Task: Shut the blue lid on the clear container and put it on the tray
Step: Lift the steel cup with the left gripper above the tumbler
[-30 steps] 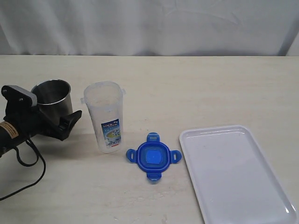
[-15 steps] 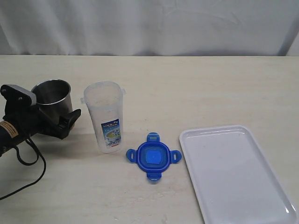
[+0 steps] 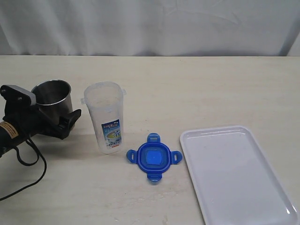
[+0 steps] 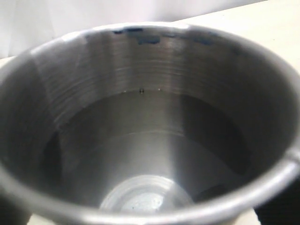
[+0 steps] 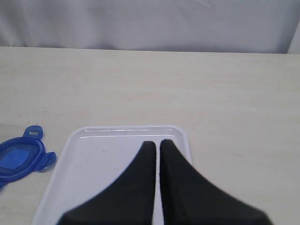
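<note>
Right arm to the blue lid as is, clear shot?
Likely yes. The blue lid lies flat on the table, beside the tray, nothing on or over it. The right gripper appears close by the tray; its fingers are shut and would need opening.

One clear container (image 3: pixel 105 117): tall translucent tumbler with a blue-and-white label on its side, standing upright with its top open, left of centre. One blue lid (image 3: pixel 153 158): rounded square, four snap flaps, lighter blue centre facing up, lying flat just beside the container, between it and the tray. One tray (image 3: pixel 234 178): flat white rectangle, rounded corners, low rim, at the right.
</note>
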